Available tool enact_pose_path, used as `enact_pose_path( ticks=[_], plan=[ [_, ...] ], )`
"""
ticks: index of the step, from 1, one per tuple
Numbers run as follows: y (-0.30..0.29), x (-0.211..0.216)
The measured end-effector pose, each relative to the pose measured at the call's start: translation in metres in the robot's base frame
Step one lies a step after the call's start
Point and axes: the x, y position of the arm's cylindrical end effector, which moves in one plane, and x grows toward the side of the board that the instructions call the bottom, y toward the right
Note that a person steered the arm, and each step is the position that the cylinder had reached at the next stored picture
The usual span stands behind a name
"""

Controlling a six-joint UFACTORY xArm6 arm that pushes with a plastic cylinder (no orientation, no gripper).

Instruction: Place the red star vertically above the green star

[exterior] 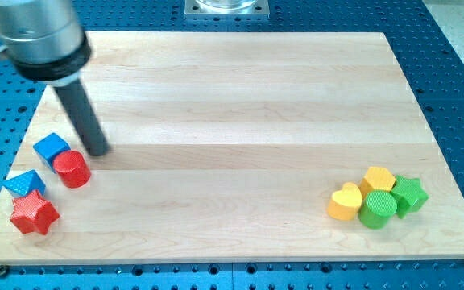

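The red star [34, 213] lies at the view's bottom left, near the board's left edge. The green star [409, 194] lies at the view's far right, touching a green cylinder [377, 209] and a yellow block [379, 179]. My tip [97, 150] rests on the board at the view's left, just to the right of a blue cube [51, 148] and just above a red cylinder [72, 168]. It is above and to the right of the red star, apart from it.
A second blue block [26, 185] touches the red star's top. A yellow heart [345, 201] sits left of the green cylinder. The wooden board [240, 105] lies on a blue perforated table [457, 72].
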Motion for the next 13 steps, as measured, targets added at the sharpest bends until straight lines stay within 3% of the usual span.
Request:
enact_pose_path(
  ticks=[2,3,4,5,8,9,11,13],
  plan=[
    [0.097,-0.035],
    [0.059,-0.007],
    [0.039,0.093],
    [-0.003,0.152],
    [-0.139,0.147],
    [-0.103,0.135],
    [-0.041,0.069],
    [-0.013,0.092]
  ],
)
